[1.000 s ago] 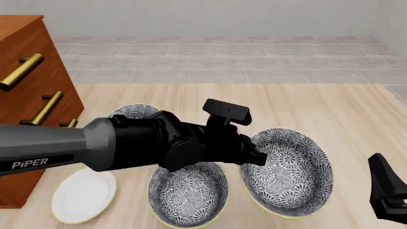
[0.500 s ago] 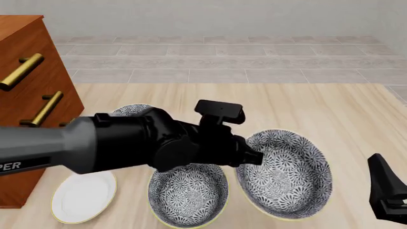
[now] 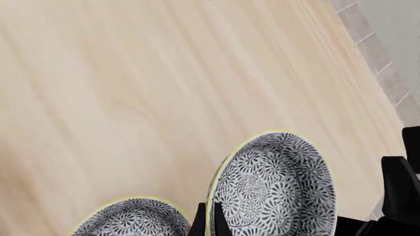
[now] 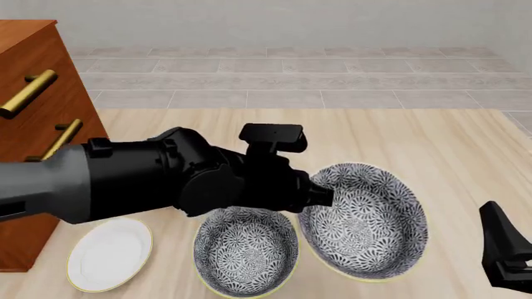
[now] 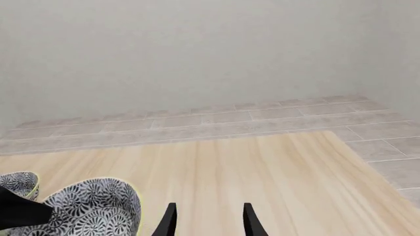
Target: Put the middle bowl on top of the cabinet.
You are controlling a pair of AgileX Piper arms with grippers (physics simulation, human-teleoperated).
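Note:
The rightmost bowl point(image 4: 365, 218) point(image 3: 276, 187) point(image 5: 92, 206), dark floral with a pale yellow rim, hangs tilted just above the table at centre right. My left gripper point(image 4: 320, 194) point(image 3: 208, 220) is shut on its left rim, one finger inside and one outside. A look-alike bowl point(image 4: 245, 249) point(image 3: 131, 219) rests on the table just left of it, under my left arm. The cabinet point(image 4: 42, 112), reddish-brown with brass handles, stands at the far left. My right gripper point(image 4: 505, 252) point(image 5: 210, 219) is open and empty at the right front edge.
A flat white plate point(image 4: 108, 252) with a yellow rim lies in front of the cabinet. My left arm crosses the table's middle and hides what lies behind it. Part of another patterned bowl point(image 5: 16, 184) shows in the right wrist view.
My left gripper has moved up and to the left with the bowl in it, so the bowl has risen and shifted left. The right arm has stayed still.

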